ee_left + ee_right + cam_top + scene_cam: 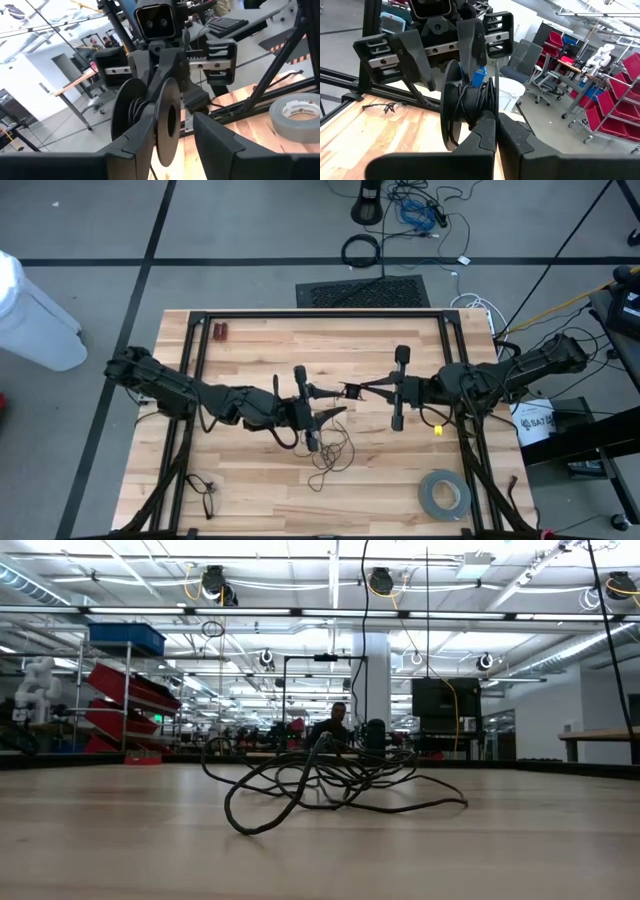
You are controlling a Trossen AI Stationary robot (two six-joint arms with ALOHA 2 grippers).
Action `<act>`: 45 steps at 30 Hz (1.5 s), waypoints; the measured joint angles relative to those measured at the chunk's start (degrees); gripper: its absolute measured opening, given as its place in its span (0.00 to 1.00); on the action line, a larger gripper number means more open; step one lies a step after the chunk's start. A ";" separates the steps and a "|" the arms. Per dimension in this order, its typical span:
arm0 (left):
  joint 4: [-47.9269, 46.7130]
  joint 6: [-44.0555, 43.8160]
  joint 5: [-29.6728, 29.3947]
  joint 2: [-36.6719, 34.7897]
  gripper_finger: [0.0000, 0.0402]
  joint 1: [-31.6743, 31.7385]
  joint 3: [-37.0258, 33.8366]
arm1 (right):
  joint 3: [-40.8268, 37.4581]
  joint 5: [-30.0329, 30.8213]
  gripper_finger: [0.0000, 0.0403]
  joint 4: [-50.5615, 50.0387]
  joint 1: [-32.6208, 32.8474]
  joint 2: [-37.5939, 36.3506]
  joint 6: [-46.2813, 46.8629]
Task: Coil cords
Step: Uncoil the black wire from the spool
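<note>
A black spool (pixel 452 107) hangs in mid-air over the table's middle, between my two grippers. Part of the thin black cord (pixel 470 102) is wound on its core. The rest of the cord lies as loose strands (pixel 330 452) on the wood below, and shows in the low view as a tangle (pixel 330 780). My right gripper (pixel 495 124) reaches in level from the right and is shut on the spool. My left gripper (pixel 175 120) reaches in level from the left and is open. One spool disc (pixel 167 120) stands between its fingers. Whether a finger touches the spool, I cannot tell. My right gripper pinches the rim of one spool disc (pixel 493 106) between its two shut fingers. It comes in level from the table's right side. The spool is lifted clear of the table with its discs standing on edge.
A grey tape roll (pixel 443 495) lies near the front right corner. A pair of glasses (pixel 200 488) lies at the front left. Two small red pieces (pixel 220 332) sit at the far left edge. A black frame (pixel 320 314) runs along the table's far and side edges.
</note>
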 joint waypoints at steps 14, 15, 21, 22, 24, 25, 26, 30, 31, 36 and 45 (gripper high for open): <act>-1.43 -0.07 5.40 -0.02 0.11 0.24 0.00 | 0.00 -6.14 0.00 -0.02 0.02 0.00 -2.54; -1.42 -0.07 5.73 -0.01 0.08 0.24 0.00 | 0.00 -6.13 0.00 -0.02 0.02 0.00 -2.65; -1.43 -0.07 5.73 -0.02 0.02 0.37 0.00 | 0.00 -6.14 0.00 0.00 0.02 0.00 -3.42; -1.44 -0.07 5.73 -0.02 0.01 0.37 0.00 | 0.00 -6.14 0.00 0.00 0.02 0.00 -3.44; -1.43 -0.10 5.73 -0.02 0.01 0.37 0.00 | 0.00 -6.11 0.00 0.00 0.02 -0.02 -3.43; -1.43 -0.11 5.73 -0.02 0.01 0.37 0.00 | 0.00 -6.09 0.00 0.00 0.02 -0.02 -3.58; -1.43 -0.09 5.73 -0.02 0.01 0.37 0.00 | 0.00 -6.10 0.01 0.01 0.03 -0.02 -3.68; -1.28 -0.07 5.70 -0.02 0.01 0.37 0.00 | 0.00 -4.30 0.10 0.40 0.75 -0.16 -3.74; -1.26 -0.06 5.68 -0.02 0.01 0.37 0.00 | 0.01 -3.00 0.13 0.39 1.05 -0.33 -3.72; -3.70 -0.04 4.49 -0.78 0.00 -0.30 0.00 | 0.00 2.64 0.26 -0.68 3.64 -2.07 -3.07; -9.55 0.12 1.80 -5.69 0.00 -4.44 0.00 | 0.02 3.04 0.33 -6.38 6.67 -1.35 6.69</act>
